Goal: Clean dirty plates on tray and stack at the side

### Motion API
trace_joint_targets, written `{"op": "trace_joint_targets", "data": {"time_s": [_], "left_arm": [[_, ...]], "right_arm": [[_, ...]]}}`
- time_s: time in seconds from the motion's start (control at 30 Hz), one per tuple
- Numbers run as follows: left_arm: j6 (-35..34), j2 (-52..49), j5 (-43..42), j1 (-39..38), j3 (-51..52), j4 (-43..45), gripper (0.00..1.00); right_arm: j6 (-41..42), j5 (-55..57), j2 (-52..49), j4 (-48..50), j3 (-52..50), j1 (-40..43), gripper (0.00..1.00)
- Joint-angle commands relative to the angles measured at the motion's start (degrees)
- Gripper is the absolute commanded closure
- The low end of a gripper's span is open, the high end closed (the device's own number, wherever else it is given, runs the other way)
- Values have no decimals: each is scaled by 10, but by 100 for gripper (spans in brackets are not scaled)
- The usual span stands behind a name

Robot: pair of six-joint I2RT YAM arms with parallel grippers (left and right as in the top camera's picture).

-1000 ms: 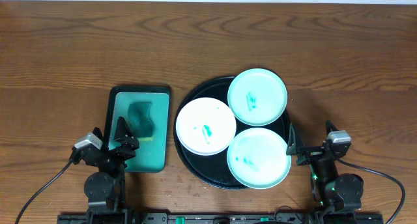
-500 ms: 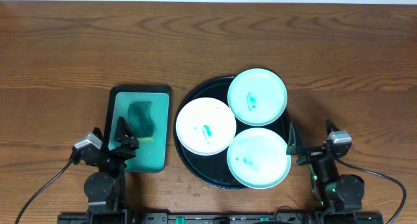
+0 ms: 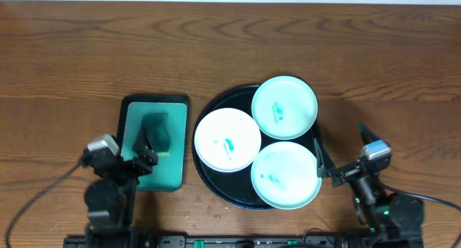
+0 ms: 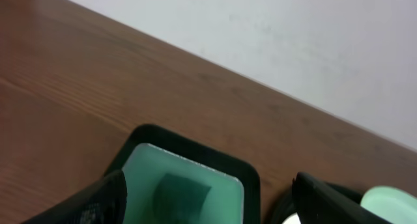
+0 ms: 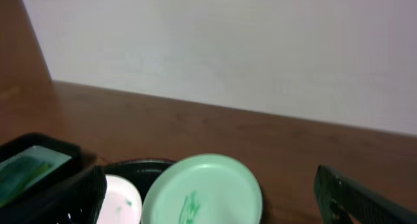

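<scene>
Both arms have shifted since the earlier frame: the left wrist has swung up and toward the teal tray, and the right arm has risen. Plates and trays are unmoved.

The left pincer (image 3: 137,148) is spread wide with nothing in it, over the near end of the teal tray (image 3: 163,170). A dark green sponge (image 3: 157,129) lies in that tray's far half. The right pincer (image 3: 340,144) is also spread wide and empty, above the tabletop (image 3: 86,53) just right of the black tray (image 3: 214,184).

All three plates sit on the black tray, each with green smears:
- white plate (image 3: 227,140) on the left
- far mint plate (image 3: 284,107) at the tray's far right, its edge overhanging the rim
- near mint plate (image 3: 286,174) at the near right, its edge overlapping the white one

The left wrist view shows the sponge between the fingers. The right wrist view shows the far mint plate between the fingers.
</scene>
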State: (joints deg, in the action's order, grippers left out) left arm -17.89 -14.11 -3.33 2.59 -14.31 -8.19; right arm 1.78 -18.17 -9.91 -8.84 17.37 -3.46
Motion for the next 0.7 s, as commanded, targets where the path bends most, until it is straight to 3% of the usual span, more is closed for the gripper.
{"op": "trace_joint_targets", "data": {"time_s": [0.0, 0.17, 0.43, 0.57, 0.67], "left_arm": [[46, -110, -12, 2, -129, -37, 19], [46, -300, -12, 2, -340, -184, 18], [85, -566, -10, 2, -710, -577, 19], [85, -640, 22, 2, -805, -712, 19], [85, -669, 47, 2, -816, -743, 19]], "right_arm": [[-42, -10, -106, -52, 119, -3, 1], [-42, -27, -306, -215, 333, -3, 1], [-42, -98, -617, -599, 718, -6, 1], [-42, -81, -740, -780, 850, -26, 1], [-42, -46, -809, -854, 889, -49, 1]]}}
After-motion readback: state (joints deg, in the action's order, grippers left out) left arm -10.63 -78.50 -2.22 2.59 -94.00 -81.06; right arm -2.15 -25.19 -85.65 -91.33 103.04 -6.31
